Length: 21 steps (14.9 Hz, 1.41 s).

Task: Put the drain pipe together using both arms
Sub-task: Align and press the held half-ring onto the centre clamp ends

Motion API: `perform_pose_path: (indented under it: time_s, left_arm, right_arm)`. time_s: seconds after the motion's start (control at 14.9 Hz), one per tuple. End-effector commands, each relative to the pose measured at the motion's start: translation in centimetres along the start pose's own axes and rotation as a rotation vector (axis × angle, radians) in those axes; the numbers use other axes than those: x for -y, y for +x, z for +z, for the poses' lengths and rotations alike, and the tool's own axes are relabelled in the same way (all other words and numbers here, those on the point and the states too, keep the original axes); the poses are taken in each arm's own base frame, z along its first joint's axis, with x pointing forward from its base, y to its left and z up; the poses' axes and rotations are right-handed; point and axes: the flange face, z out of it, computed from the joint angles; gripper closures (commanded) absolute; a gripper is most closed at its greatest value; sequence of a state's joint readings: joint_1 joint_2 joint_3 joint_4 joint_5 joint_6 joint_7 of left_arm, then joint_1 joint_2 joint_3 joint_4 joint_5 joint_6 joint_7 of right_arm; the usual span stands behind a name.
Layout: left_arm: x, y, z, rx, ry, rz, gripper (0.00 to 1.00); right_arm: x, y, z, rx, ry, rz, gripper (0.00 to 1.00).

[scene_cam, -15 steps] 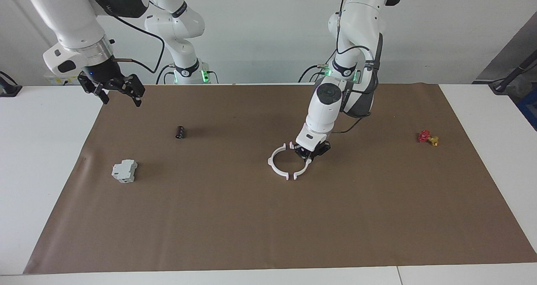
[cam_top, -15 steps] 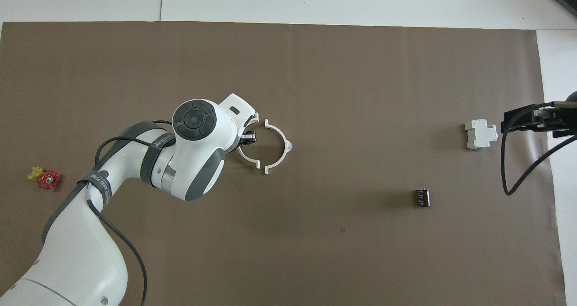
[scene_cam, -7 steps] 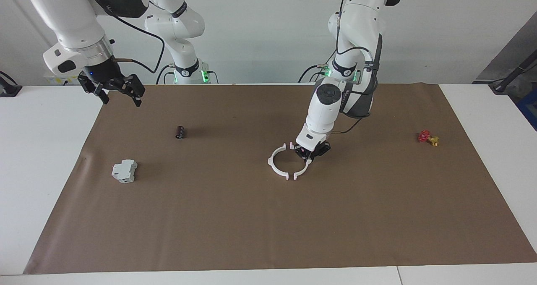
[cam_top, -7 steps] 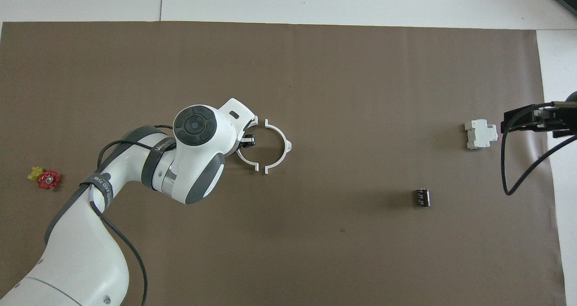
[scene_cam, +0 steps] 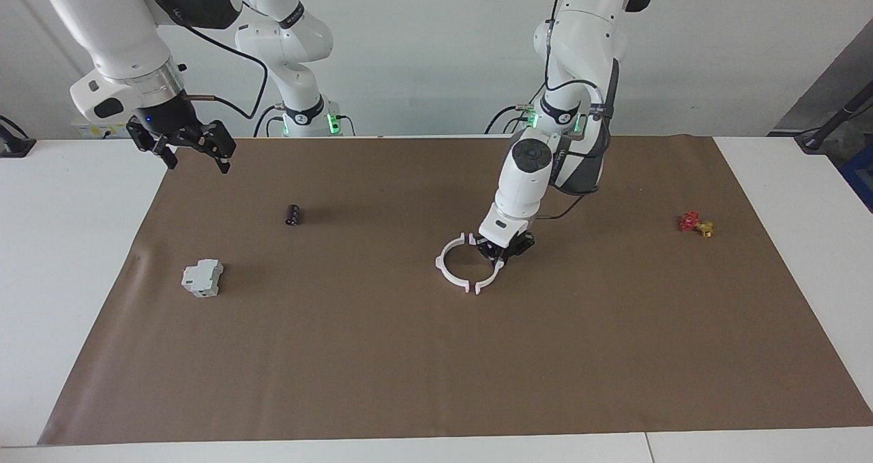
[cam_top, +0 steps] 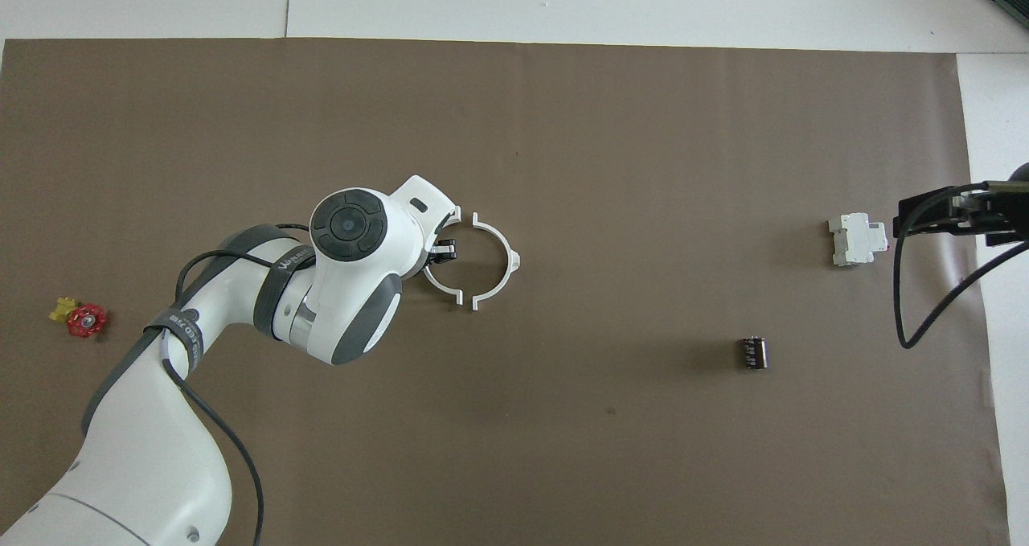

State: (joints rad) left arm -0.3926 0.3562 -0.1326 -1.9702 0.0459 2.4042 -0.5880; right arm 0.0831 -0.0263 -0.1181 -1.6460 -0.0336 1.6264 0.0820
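Two white half-circle arcs of the drain pipe lie mid-table on the brown mat, facing each other as a nearly closed ring with small gaps between the end tabs. My left gripper (scene_cam: 503, 251) is low at the mat, shut on the arc (scene_cam: 488, 280) toward the left arm's end; in the overhead view the gripper (cam_top: 441, 250) shows at this arc (cam_top: 442, 285). The other arc (scene_cam: 442, 266) lies free, also seen from overhead (cam_top: 503, 268). My right gripper (scene_cam: 194, 151) waits open and empty, raised over the mat's edge at the right arm's end, its tip (cam_top: 924, 212) showing overhead.
A grey-white boxy block (scene_cam: 202, 277) and a small black cylinder (scene_cam: 292, 215) lie toward the right arm's end. A small red and yellow valve (scene_cam: 696, 223) lies toward the left arm's end. The brown mat (scene_cam: 436, 367) covers most of the white table.
My left gripper has lowered its arc slightly. The right arm has not moved.
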Motion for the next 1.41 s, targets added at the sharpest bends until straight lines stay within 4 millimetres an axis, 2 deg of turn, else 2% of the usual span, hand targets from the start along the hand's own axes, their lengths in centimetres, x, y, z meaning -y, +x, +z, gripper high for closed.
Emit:
perform_pose_path:
  time_s: [0.0, 0.74, 0.8, 0.87, 0.94, 1.07, 1.34]
  left_arm:
    - [-0.76, -0.63, -0.03, -0.025, 0.004, -0.012, 1.0]
    - [-1.19, -0.83, -0.1, -0.027, 0.002, -0.014, 1.0]
    - [-1.11, -0.79, -0.01, -0.026, 0.003, -0.016, 0.88]
    - [-1.13, -0.75, -0.07, -0.028, 0.003, -0.016, 0.64]
    - [-1.13, -0.75, -0.15, -0.028, 0.003, -0.014, 0.57]
    - [-1.15, -0.72, -0.12, -0.028, 0.004, -0.013, 0.34]
    - [-1.16, -0.71, -0.21, -0.03, 0.004, -0.012, 0.25]
  right_arm:
    - [-0.2, -0.64, -0.11, 0.008, 0.02, -0.015, 0.0]
    - [-0.29, -0.64, -0.11, 0.008, 0.02, -0.013, 0.0]
    - [-0.29, -0.64, -0.11, 0.008, 0.02, -0.013, 0.0]
    - [-0.29, -0.64, -0.11, 0.008, 0.02, -0.013, 0.0]
    - [-0.37, -0.63, -0.11, 0.008, 0.02, -0.012, 0.0]
    - [-0.29, -0.64, -0.11, 0.008, 0.02, -0.013, 0.0]
    - [-0.29, -0.64, -0.11, 0.008, 0.02, -0.013, 0.0]
